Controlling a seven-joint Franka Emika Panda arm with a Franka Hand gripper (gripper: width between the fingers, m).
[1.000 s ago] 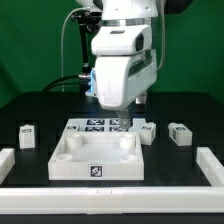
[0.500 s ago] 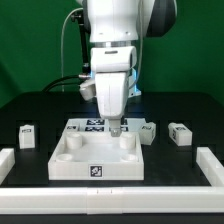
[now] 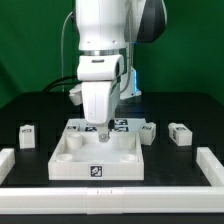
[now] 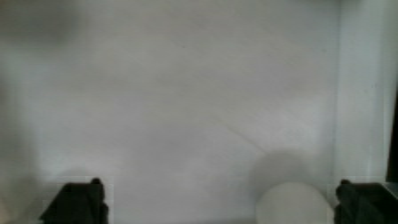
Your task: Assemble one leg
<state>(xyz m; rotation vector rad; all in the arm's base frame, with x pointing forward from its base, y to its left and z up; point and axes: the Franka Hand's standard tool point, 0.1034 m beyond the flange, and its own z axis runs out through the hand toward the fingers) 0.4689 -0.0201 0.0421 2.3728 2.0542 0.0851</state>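
The wrist view is badly blurred: it shows little but a pale white surface, one small rounded white bump (image 4: 294, 196) whose nature I cannot tell, and the two dark fingertips (image 4: 79, 201) of the two-finger gripper (image 4: 222, 205). They stand wide apart with nothing held between them, so the jaws are open.

In the exterior view the bulky white arm (image 3: 100, 60) hides much of the thin flat white marker board (image 3: 78, 126) behind it. The gripper (image 3: 103, 135) hangs over the large white tray-like part with a raised rim (image 3: 70, 166). Its tips reach down inside the rim's outline, but whether they touch the floor is hidden. Four round white shapes show near the tray's corners.

Four small white stubby plastic blocks show on the dark table (image 3: 40, 105), none of them in the tray. The first leg (image 3: 28, 135) lies well apart at the exterior view's left, its black-and-white tag facing the camera. The second leg (image 3: 148, 130) sits just beside the tray's far corner, on the exterior view's right. The third leg (image 3: 180, 133) lies farther right. The fourth is partly hidden behind the tray's far left corner. The first three look to lie flat, but they are too small to tell their long axes.

A low white border (image 3: 110, 205) is cut off at the frame's edges.
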